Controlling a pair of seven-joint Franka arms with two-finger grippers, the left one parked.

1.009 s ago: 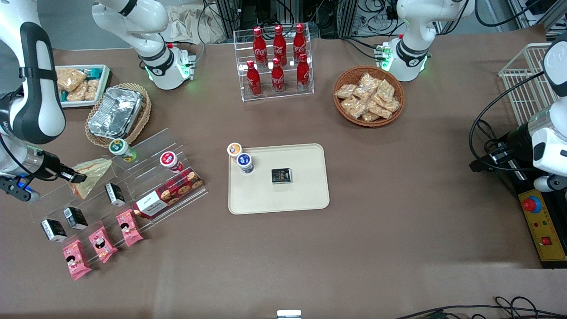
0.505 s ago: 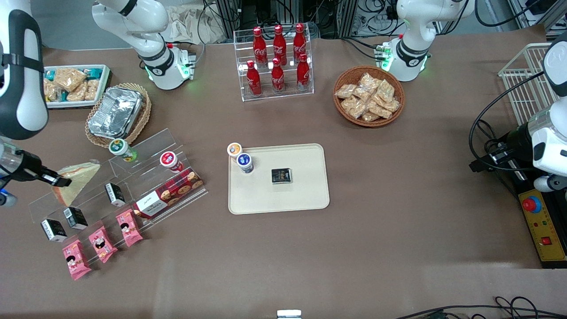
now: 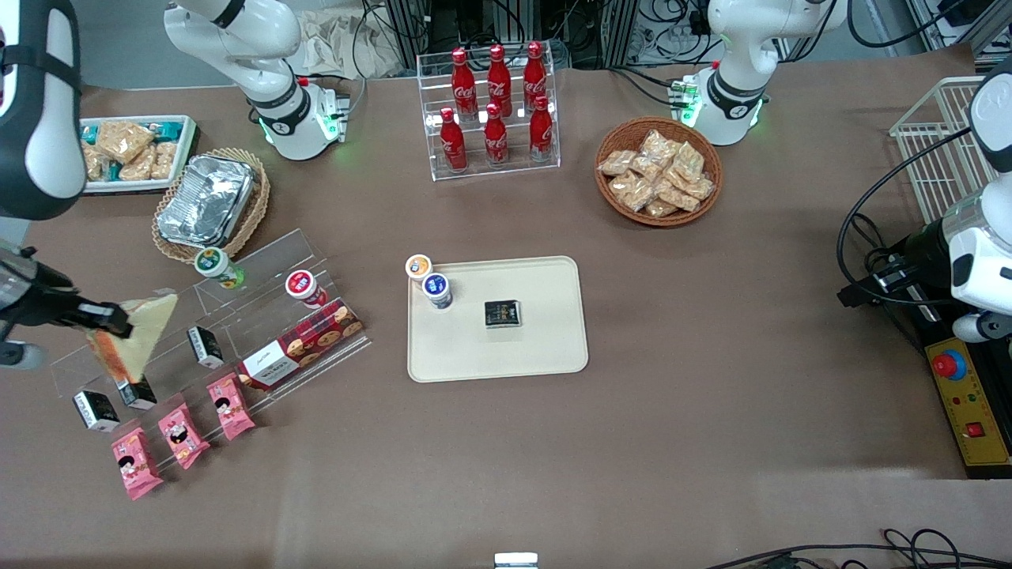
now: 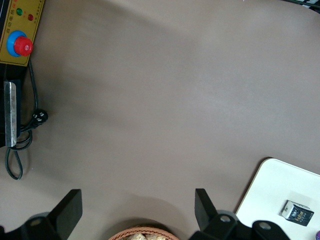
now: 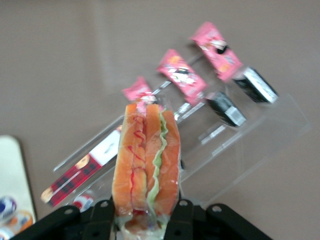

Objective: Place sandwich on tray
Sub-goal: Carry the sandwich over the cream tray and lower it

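My right gripper (image 3: 111, 320) is shut on the wrapped triangular sandwich (image 3: 138, 336), holding it lifted above the clear acrylic shelf (image 3: 237, 312) at the working arm's end of the table. The wrist view shows the sandwich (image 5: 146, 157) clamped between my gripper (image 5: 145, 220), its orange and green filling edge facing the camera. The beige tray (image 3: 545, 348) lies in the middle of the table, well away toward the parked arm's end from the sandwich. The tray carries a small black box (image 3: 503, 314) and a blue-lidded cup (image 3: 436, 289).
The acrylic shelf holds a red cookie box (image 3: 300, 344), black boxes (image 3: 205, 346), pink packets (image 3: 182, 435) and lidded cups (image 3: 304, 287). An orange-lidded cup (image 3: 417, 267) stands at the tray's corner. A foil container (image 3: 207, 199), a cola rack (image 3: 494, 111) and a snack basket (image 3: 658, 171) stand farther from the camera.
The sandwich has been lifted off the shelf and tipped so its filling edge shows. My gripper, still shut on it, drew back toward the working arm's end and then shifted slightly nearer the camera.
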